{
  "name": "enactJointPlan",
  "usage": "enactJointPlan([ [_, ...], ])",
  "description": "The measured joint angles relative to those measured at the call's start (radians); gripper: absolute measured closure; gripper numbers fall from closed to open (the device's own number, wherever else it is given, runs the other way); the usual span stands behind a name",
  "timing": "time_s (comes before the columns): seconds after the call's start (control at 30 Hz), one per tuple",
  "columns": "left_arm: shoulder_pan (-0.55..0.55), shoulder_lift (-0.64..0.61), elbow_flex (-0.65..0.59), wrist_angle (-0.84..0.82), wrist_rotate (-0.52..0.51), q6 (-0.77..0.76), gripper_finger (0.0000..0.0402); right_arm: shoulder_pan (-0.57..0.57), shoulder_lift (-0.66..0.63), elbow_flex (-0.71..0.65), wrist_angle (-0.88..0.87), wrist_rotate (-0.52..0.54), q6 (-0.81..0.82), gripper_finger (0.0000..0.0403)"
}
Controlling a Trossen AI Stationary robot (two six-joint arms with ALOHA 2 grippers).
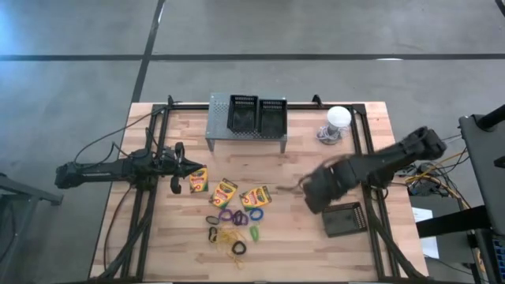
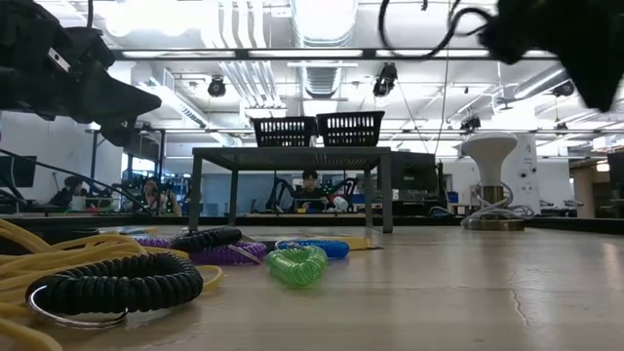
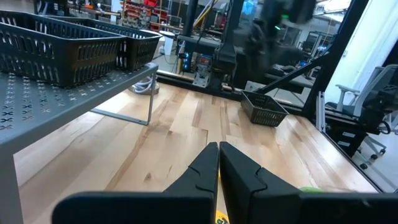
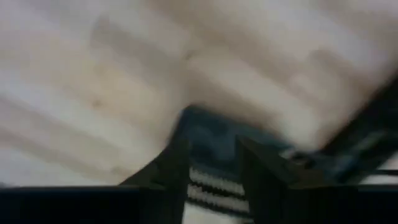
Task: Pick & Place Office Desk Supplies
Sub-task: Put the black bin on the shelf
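Note:
Three yellow-green crayon boxes [image 1: 197,180] [image 1: 223,192] [image 1: 256,196] lie flat at mid-table. Nearer lie purple [image 1: 227,214], blue [image 1: 256,213], green [image 2: 297,265] and black [image 2: 112,285] loops and yellow bands [image 1: 227,237]. Two black mesh baskets [image 1: 243,113] [image 1: 273,116] stand on the grey stand [image 1: 246,134]; a third basket [image 1: 342,219] sits on the table at the right. My left gripper [image 3: 219,152] is shut, level, just left of the leftmost box. My right gripper [image 4: 212,155] hovers blurred between the boxes and the third basket, pointing down, fingers apart; a dark bluish blur shows between them.
A white dome-shaped object [image 1: 338,118] stands at the far right beside the stand. Black frame rails [image 1: 364,158] run along the table's left and right sides. Bare wood lies between the stand and the crayon boxes.

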State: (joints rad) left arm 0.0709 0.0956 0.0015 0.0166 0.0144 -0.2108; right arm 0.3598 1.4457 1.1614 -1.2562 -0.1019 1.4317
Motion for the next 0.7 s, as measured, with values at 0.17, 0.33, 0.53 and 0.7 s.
enactJointPlan([
  [0.17,0.0,0.0,0.0,0.0,0.0,0.0,0.0381,0.103,-0.004,-0.085,0.225,-0.033,0.111,0.0201],
  [0.33,0.0,0.0,0.0,0.0,0.0,0.0,0.0381,0.085,0.005,-0.185,0.292,-0.139,0.165,0.0176],
  [0.53,0.0,0.0,0.0,0.0,0.0,0.0,0.0381,0.073,0.014,-0.258,0.388,-0.205,0.137,0.0192],
  [0.7,0.0,0.0,0.0,0.0,0.0,0.0,0.0381,0.053,0.014,-0.278,0.41,-0.174,0.095,0.0244],
])
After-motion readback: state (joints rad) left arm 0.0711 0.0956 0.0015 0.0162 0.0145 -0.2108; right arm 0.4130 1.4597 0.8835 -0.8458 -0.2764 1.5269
